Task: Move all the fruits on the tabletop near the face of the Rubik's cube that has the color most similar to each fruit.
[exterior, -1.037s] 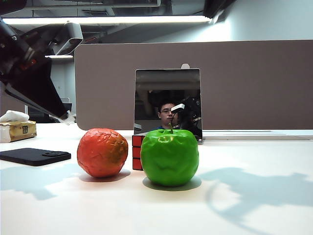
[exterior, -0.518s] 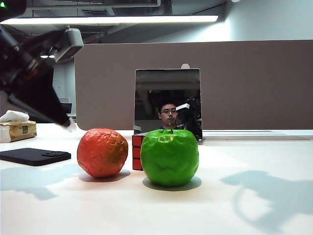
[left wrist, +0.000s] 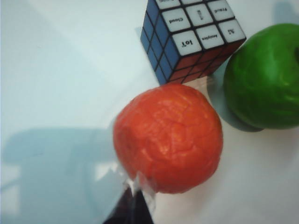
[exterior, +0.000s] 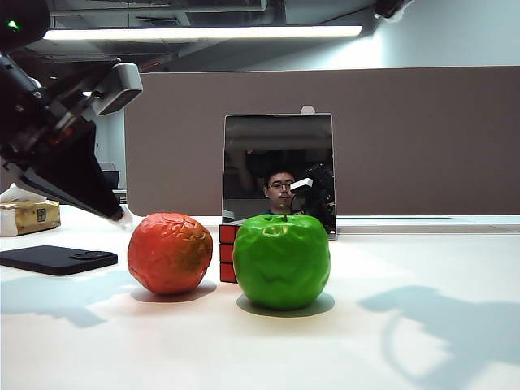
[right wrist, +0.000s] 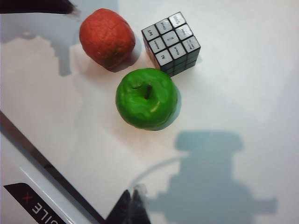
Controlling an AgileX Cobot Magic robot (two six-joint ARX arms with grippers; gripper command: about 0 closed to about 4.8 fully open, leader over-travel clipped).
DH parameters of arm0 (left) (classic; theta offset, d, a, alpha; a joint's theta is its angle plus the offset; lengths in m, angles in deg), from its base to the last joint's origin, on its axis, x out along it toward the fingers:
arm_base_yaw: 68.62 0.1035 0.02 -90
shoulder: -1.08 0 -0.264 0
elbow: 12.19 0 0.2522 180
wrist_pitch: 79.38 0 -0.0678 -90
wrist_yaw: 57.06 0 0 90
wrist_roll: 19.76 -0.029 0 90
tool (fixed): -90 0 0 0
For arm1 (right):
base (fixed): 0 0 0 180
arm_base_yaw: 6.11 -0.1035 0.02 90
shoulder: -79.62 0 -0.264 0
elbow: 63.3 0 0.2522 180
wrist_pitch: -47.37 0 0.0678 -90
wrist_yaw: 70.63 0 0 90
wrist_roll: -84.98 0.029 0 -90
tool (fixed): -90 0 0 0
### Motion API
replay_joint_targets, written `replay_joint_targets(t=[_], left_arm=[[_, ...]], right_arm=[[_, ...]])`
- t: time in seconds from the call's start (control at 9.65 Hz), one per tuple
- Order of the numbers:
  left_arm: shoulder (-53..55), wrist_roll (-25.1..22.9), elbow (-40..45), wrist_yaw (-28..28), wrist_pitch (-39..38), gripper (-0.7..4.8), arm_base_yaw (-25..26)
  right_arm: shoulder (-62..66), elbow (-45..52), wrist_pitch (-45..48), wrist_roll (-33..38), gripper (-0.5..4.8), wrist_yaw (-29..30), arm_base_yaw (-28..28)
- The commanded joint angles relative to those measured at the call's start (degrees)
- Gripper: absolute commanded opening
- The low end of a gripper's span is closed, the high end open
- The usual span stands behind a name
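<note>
The crinkly orange-red fruit (exterior: 171,253) and the glossy green apple (exterior: 282,260) sit side by side on the white tabletop (exterior: 122,349). The Rubik's cube (exterior: 228,253) stands just behind them, showing a red face between the two. My left gripper (exterior: 122,215) hangs shut and empty just left of the orange fruit (left wrist: 168,137), its tips (left wrist: 135,192) close to the fruit's side. The cube (left wrist: 191,35) shows a white lettered top, a blue face and a red face. My right gripper (right wrist: 132,195) is shut and empty, high above the apple (right wrist: 147,99), the orange fruit (right wrist: 107,37) and the cube (right wrist: 172,43).
A mirror (exterior: 279,171) stands upright behind the cube against a grey partition (exterior: 422,138). A black flat pad (exterior: 57,258) and a tissue box (exterior: 28,215) lie at the far left. A dark-trimmed part of my own body runs under the right wrist.
My left gripper has come down and to the right, closer to the orange fruit. The right arm's shadow on the table has shifted. The fruits and the cube have not moved.
</note>
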Motion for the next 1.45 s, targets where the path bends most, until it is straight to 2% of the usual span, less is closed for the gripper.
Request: replay_joint_targets(t=[0.1,0.21,0.41,0.52,1.04,1.14,1.24,1.45], left_arm=[[1.55,2.75,0.09,2.93,2.75,-0.05,-2.19],[1.57,4.44,0.09,2.47,5.01,-0.05,-5.88],[3.91,8.11,0.09,1.46,7.61,-0.05,-8.74],[5.73,8.09,0.09,-0.26,7.67,-0.05,-9.94],[6.16,8.11,0.11,-0.94,7.15,-0.05,-10.05],[5.99,8.13,0.11,0.74,6.69,-0.05,-10.05],[2.84,8.11,0.09,0.70,5.95,-0.05,-10.05],[-0.85,8.13,0.09,0.46,5.88,-0.05,-10.05]], right_arm=[[-0.17,-0.20,2.32,0.39,-0.01,-0.11,-0.02],[-0.17,-0.20,2.73,0.39,-0.01,-0.11,-0.02],[-0.28,-0.20,2.23,0.39,-0.01,-0.07,-0.04],[-0.42,-0.20,2.19,0.39,-0.01,0.02,-0.04],[-0.48,-0.17,2.23,0.37,-0.01,-0.07,-0.02],[0.00,0.83,2.95,0.42,-0.01,4.24,-0.02],[0.00,5.84,6.60,1.38,-0.01,4.61,-0.02],[0.00,8.96,10.38,1.75,-0.01,6.05,-0.02]])
